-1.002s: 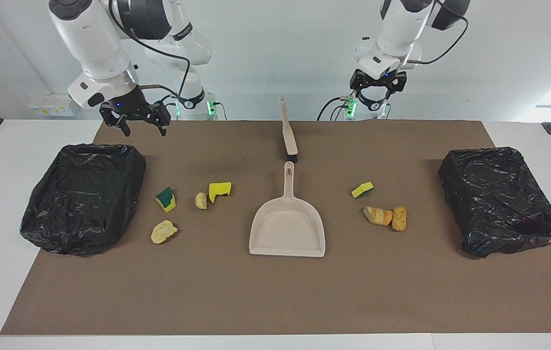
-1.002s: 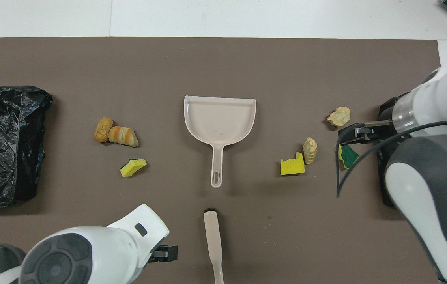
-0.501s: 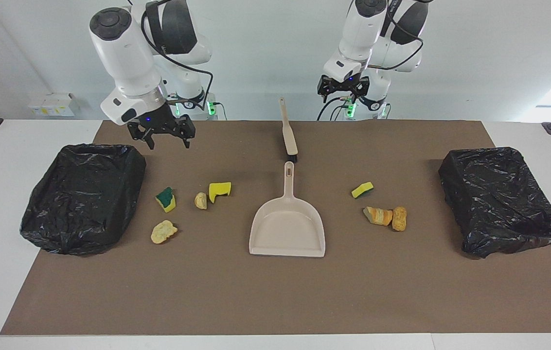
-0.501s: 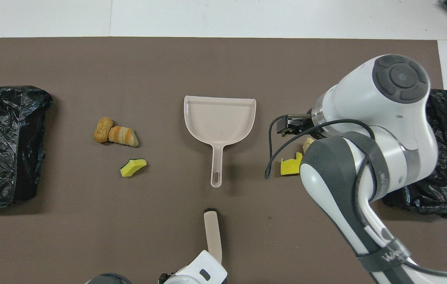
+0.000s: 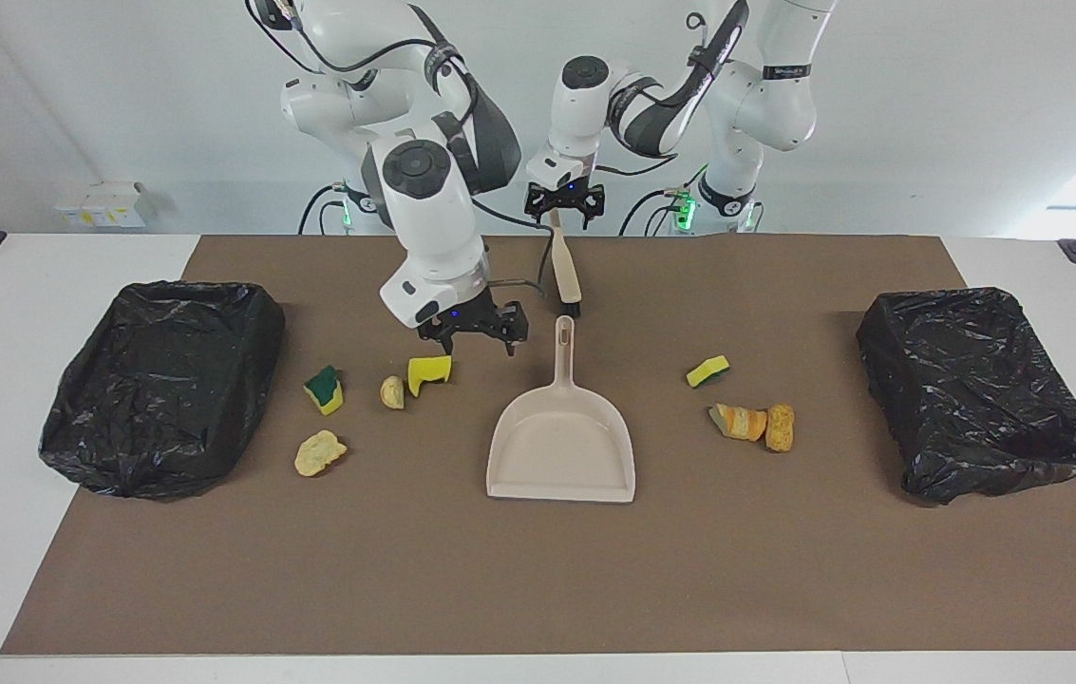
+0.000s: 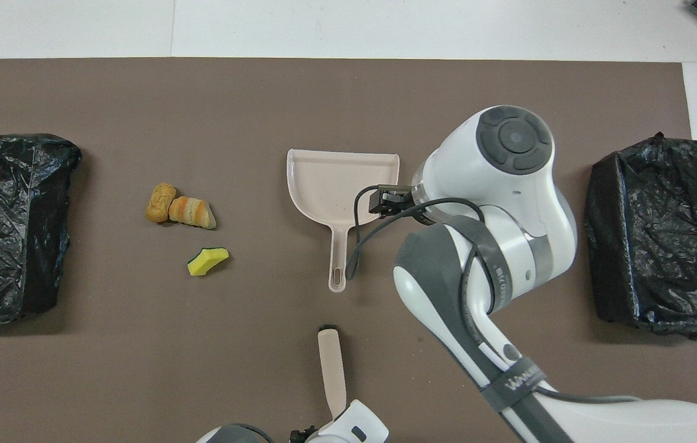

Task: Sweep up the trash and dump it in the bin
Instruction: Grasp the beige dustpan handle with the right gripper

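A beige dustpan [image 5: 561,446] [image 6: 342,187] lies mid-table, its handle pointing at the robots. A beige brush [image 5: 564,266] [image 6: 331,369] lies just nearer the robots. Trash is scattered: several sponge pieces and tan lumps [image 5: 392,391] toward the right arm's end, a yellow sponge piece [image 5: 707,370] [image 6: 207,261] and bread-like lumps [image 5: 754,425] [image 6: 179,209] toward the left arm's end. My right gripper [image 5: 471,340] hangs open and high by the edge of the dustpan's scoop. My left gripper [image 5: 564,211] is open over the brush handle's end.
Two bins lined with black bags stand on the brown mat [image 5: 538,579], one at the right arm's end [image 5: 158,385] [image 6: 662,234], one at the left arm's end [image 5: 979,389] [image 6: 7,224]. In the overhead view the right arm covers the trash at its end.
Both arms swung toward the table's middle. The right gripper came from beside its bin down toward the dustpan's scoop; the left gripper moved over the brush handle. Nothing was grasped.
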Controlling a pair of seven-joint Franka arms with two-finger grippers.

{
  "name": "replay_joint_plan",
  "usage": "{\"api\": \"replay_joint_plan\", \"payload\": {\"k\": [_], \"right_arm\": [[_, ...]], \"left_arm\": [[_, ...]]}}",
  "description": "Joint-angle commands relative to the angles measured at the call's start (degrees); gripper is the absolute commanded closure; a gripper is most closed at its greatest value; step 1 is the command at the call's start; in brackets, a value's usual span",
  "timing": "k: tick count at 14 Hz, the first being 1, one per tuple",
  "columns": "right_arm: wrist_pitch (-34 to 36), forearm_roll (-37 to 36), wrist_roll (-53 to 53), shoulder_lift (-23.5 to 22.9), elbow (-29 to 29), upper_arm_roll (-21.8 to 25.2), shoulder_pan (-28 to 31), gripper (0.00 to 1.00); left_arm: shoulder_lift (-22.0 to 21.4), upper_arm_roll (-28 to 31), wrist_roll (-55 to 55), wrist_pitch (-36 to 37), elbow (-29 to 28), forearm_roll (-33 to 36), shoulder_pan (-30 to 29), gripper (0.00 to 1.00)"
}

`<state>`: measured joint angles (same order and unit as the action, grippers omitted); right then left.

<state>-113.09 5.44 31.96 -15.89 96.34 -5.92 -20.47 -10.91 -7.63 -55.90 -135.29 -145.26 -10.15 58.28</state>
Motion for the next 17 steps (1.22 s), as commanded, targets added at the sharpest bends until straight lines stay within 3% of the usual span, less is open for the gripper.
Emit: {"api": "replay_joint_plan", "payload": {"k": [1,7,11,12,14,15,16,17], "right_arm": [[-1.78,-0.08,5.64,-3.43,-2.99,0.3,-3.33,0.0],[-6.0,-3.33,12.08,-6.43,-2.39,0.3,-8.8,0.0],[-6.53,-3.16,11.47,-5.56,2.79,0.21,-10.12,0.01],[-6.62,-3.15,11.11,-5.64,3.24,0.21,-10.21,0.05],[-6.27,-3.07,10.5,-5.56,4.03,0.21,-10.29,0.16],[-5.66,-2.98,9.8,-5.56,4.03,0.21,-10.29,0.27],[-5.48,-2.72,9.1,-5.56,4.03,0.21,-10.29,0.43],[-5.48,-2.28,8.39,-5.56,4.03,0.21,-10.29,0.56]], "left_arm": [[1.76,0.95,-1.66,-0.93,-0.37,-0.57,3.32,0.0],[1.86,1.12,-1.31,2.49,0.85,-0.57,3.77,0.0],[1.33,1.3,-1.23,5.39,2.17,-0.57,3.06,0.0],[1.42,1.3,-1.23,5.3,2.17,-0.57,2.98,0.23],[1.42,1.39,-1.14,5.39,2.26,-0.57,2.98,0.58],[1.34,1.39,-0.96,5.74,2.26,-0.57,2.98,0.86],[1.16,1.47,-0.96,6.26,2.35,-0.57,2.98,1.0],[1.16,1.65,-0.79,6.7,2.52,-0.49,2.98,1.0]]}}
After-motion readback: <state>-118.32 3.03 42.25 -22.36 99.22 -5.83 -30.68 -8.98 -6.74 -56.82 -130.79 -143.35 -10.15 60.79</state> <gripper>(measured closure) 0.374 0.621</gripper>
